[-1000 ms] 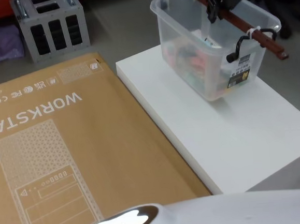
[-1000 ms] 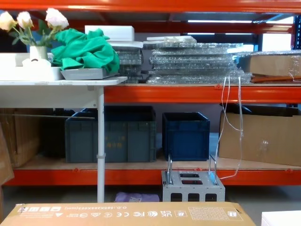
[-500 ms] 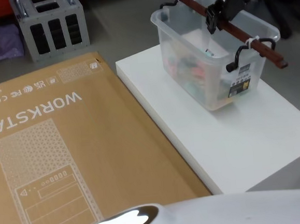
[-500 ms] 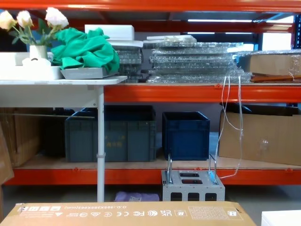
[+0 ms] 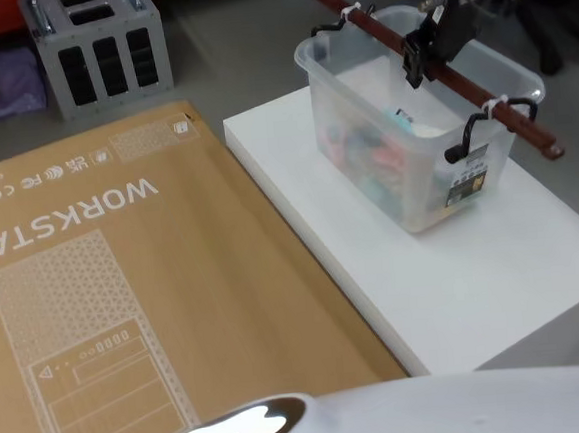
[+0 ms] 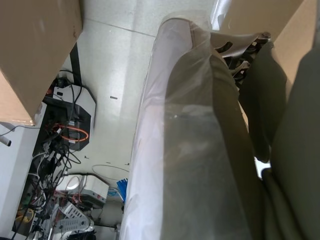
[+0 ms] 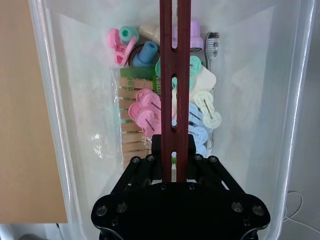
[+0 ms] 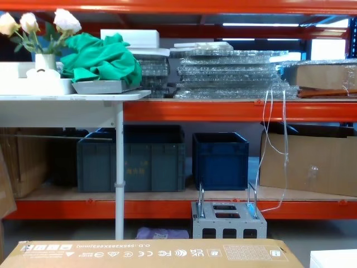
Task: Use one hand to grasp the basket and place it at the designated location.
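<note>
The basket sits on the far part of the white table, closer to the table's right edge than its left, and well back from the near edge. So there's a good stretch of bare white top in front of it and a strip to its left; on the right only a narrow margin before the table drops off. Right beside that left edge lies the big brown cardboard carton, lying flat, with its printed face up.

A dark red bar runs across the top of the basket, tied with white ties to the black wire handles at each end, and it sticks out past the rim at both ends. The right tool comes in from the far side and is clamped on that bar about mid-span; in the right wrist view the black jaws are closed around it, with the bar running straight away over the open tub.

Inside the basket, looking down: a heap of pastel clips in pink, blue, mint and cream, a pack of wooden clothespins on a green card, and what looks like a toothbrush head against the far wall.

Beyond the carton on the floor stands a grey metal unit with slots. The left wrist view is pressed up against something in clear plastic wrap, so I can't tell the left tool's state.
</note>
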`<state>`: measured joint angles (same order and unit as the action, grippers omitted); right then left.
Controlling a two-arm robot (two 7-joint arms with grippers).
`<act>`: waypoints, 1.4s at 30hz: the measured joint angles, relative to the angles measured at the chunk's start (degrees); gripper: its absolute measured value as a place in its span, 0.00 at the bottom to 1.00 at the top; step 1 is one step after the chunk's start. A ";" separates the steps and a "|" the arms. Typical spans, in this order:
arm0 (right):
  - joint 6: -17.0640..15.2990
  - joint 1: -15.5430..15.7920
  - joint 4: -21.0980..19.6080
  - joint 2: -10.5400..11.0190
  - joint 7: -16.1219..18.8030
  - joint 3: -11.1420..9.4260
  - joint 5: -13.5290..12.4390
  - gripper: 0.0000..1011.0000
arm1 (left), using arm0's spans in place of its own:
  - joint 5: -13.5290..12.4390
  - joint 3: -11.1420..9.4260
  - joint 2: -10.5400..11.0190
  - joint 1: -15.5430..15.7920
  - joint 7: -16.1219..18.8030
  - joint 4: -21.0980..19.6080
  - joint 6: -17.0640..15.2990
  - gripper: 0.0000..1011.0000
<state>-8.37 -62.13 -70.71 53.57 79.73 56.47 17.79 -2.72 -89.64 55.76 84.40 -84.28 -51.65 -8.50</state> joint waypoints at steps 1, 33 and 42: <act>0.14 0.01 0.08 -0.04 0.08 0.04 -0.01 0.23 | 0.00 0.00 0.00 0.00 0.00 0.00 0.00 0.00; 1.12 -2.39 -0.10 0.66 1.89 -0.76 -1.00 0.96 | 0.00 0.00 0.00 0.00 0.00 0.00 0.00 0.00; 0.89 -3.26 -4.40 3.79 2.79 -2.57 -2.86 0.99 | 0.00 0.00 0.00 0.00 0.00 0.00 0.00 0.00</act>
<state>-7.49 -65.38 -75.11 57.36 82.51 53.90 14.93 -2.71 -89.64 55.76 84.40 -84.28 -51.65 -8.50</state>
